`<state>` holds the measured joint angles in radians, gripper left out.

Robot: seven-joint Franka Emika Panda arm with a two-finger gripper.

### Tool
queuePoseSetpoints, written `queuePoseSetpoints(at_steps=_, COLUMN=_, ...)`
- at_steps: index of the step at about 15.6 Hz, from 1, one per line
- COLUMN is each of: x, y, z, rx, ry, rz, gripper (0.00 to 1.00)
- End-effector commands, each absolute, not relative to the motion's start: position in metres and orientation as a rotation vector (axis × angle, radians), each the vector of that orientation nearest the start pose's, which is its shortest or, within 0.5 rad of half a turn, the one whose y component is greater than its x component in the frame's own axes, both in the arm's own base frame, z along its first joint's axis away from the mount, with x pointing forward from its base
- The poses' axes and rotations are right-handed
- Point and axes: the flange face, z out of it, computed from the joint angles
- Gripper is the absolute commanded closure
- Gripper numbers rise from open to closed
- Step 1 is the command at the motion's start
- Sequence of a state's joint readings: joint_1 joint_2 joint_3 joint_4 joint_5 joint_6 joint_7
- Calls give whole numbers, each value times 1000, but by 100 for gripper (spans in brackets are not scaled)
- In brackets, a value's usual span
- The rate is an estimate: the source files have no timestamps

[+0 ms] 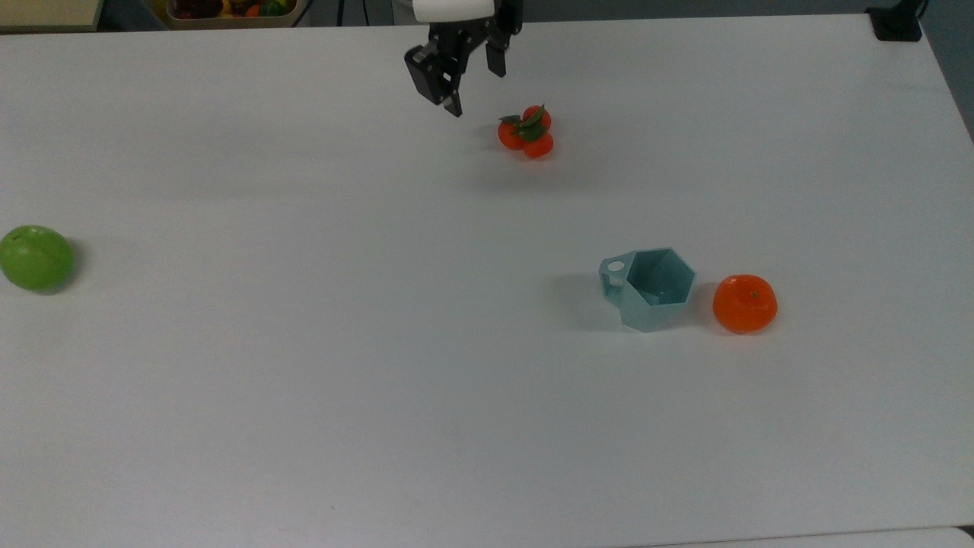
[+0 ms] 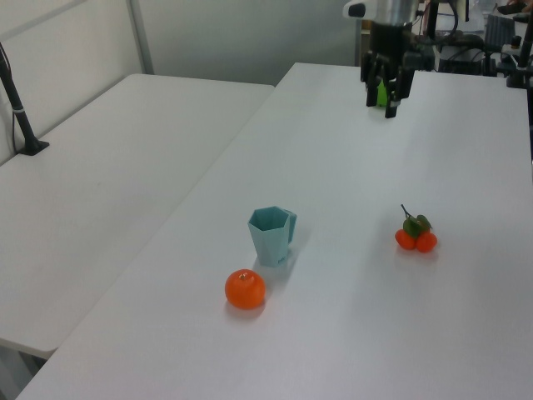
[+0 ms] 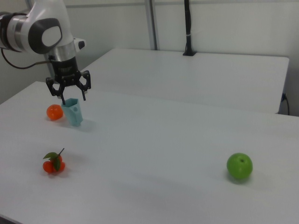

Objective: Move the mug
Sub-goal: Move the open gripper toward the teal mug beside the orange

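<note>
In the top view, the gripper (image 1: 477, 93) hung above the white table (image 1: 304, 380) at about 12 o'clock in the picture, its two black fingers spread wide with nothing between them. A cluster of small oranges with green leaves (image 1: 526, 132) lay just beside it, toward 4 o'clock from the fingertips. The mug (image 1: 650, 288) stood upright, well apart from the gripper, at about 4 o'clock from the table's centre, with its handle at 9 o'clock and its hexagonal rim open upward. An orange (image 1: 745, 303) sat just beside the mug at 3 o'clock, not touching it. A green apple (image 1: 35, 257) rested at the 9 o'clock edge of the picture. In the left view, the gripper (image 2: 380, 102) was at about 1 to 2 o'clock, fingers apart, partly covering the green apple (image 2: 381, 93) behind it. The mug (image 2: 272, 236) stood near the centre, the orange (image 2: 245, 288) at 7 o'clock from it, and the cluster (image 2: 415, 235) at 3 o'clock. In the right view, the gripper (image 3: 73, 98) appeared with spread fingers directly over the mug (image 3: 73, 112) at 9 o'clock in the picture. The orange (image 3: 54, 112) lay at 9 o'clock from the mug, the cluster (image 3: 54, 163) at 6 o'clock, and the green apple (image 3: 239, 166) at 4 o'clock.
</note>
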<state>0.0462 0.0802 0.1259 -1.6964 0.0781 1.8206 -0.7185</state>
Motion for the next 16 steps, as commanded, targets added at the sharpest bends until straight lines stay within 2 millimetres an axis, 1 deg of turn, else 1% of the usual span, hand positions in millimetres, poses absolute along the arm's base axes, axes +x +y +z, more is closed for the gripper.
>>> queuePoseSetpoints(at_steps=1, x=597, y=132, z=516, rx=-2740, ry=-1341, rz=-189, gripper=33)
queuePoseSetpoints(at_steps=2, x=602, y=134, z=508, rx=-2739, ry=-1334, rz=-204, gripper=33)
queuePoseSetpoints(at_steps=5, x=615, y=147, z=491, rx=-2718, ry=-1322, rz=-280, gripper=34)
queuePoseSetpoints(at_steps=8, x=624, y=168, z=469, rx=-2704, ry=-1345, rz=-325, gripper=42)
queuePoseSetpoints(at_steps=10, x=630, y=181, z=455, rx=-2718, ry=-1303, rz=-359, gripper=46)
queuePoseSetpoints(at_steps=11, x=634, y=190, z=447, rx=-2722, ry=-1285, rz=-381, gripper=48)
queuePoseSetpoints(at_steps=13, x=639, y=204, z=430, rx=-2728, ry=-1259, rz=-420, gripper=48)
queuePoseSetpoints(at_steps=16, x=644, y=218, z=412, rx=-2726, ry=-1260, rz=-470, gripper=48)
